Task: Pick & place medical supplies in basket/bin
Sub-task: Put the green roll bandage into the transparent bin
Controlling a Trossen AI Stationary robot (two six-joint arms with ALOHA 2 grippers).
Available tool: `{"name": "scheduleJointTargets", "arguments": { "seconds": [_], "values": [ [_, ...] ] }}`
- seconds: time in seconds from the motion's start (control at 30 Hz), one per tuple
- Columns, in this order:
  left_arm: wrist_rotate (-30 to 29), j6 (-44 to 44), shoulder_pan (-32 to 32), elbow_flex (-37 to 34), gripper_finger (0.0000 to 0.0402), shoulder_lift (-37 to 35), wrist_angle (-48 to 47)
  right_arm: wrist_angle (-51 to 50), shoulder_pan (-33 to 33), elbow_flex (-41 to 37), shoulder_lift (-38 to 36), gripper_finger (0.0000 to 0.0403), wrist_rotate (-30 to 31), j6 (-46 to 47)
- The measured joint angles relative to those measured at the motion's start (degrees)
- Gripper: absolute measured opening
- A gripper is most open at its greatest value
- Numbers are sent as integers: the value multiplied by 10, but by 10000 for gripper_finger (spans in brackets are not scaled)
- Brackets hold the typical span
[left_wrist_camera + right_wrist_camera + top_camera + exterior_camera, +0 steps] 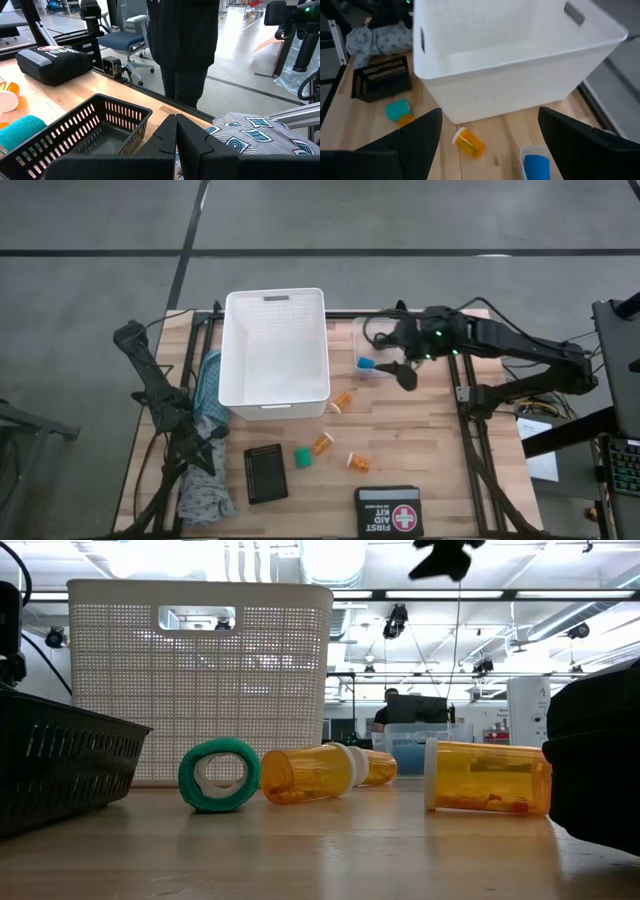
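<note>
Take the white basket [275,350] as your landmark, and start from the near edge of the table. Farthest in front of the basket you have the black FIRST AID KIT case [388,511], with one orange pill bottle [357,463] lying just behind it. Closer to the basket lie the small black slotted tray [266,473], the green roll [302,456] and a second orange bottle [322,443], all on their sides or flat on the wood. A third bottle [342,400] lies just off the basket's front right corner. To the basket's left your left gripper [176,145] sits pinched closed with nothing in it, over the grey patterned cloth [208,385] that lies near the table's near left corner. To the basket's right stands the clear tub [369,355] with a blue piece [366,364] inside. Your right gripper [404,372] hangs over that tub, fingers spread wide and empty, above the table
</note>
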Motion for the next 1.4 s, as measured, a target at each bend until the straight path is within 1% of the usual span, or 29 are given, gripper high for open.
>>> {"name": "scheduleJointTargets", "arguments": {
  "seconds": [0.17,0.33,0.57,0.73,0.9,1.0,1.13,1.4],
  "values": [
    [0,0,0,0,10,0,0,2,32,-32,-51,327,26,9],
    [0,0,0,0,10,0,0,39,51,-91,-108,327,26,28],
    [0,0,0,0,10,0,0,167,56,-207,-192,327,26,40],
    [0,0,0,0,10,0,0,269,56,-292,-235,327,26,43],
    [0,0,0,0,10,0,0,360,56,-356,-269,327,26,41],
    [0,0,0,0,10,0,0,392,56,-382,-280,327,26,41],
    [0,0,0,0,10,0,0,410,55,-400,-284,327,26,42],
    [0,0,0,0,10,0,0,409,55,-398,-284,327,26,42]
  ]
}}
